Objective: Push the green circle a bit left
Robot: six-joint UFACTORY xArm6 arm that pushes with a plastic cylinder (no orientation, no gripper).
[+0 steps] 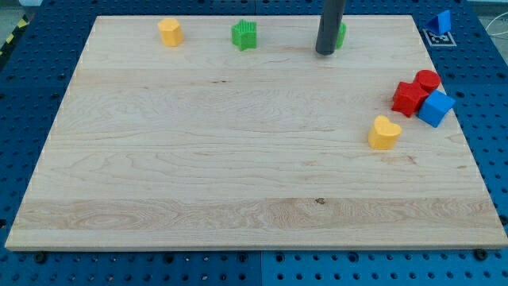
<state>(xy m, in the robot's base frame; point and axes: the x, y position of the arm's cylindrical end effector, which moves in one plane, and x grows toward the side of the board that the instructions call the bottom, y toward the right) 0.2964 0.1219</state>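
The green circle sits near the view's top edge of the wooden board, right of centre, and the rod hides most of it. My tip rests on the board just left of and in front of the green circle, close to or touching it. A green star-shaped block stands further left along the view's top edge.
A yellow block sits at the view's top left. At the view's right stand a red cylinder, a red block, a blue cube and a yellow heart. A blue block lies off the board, top right.
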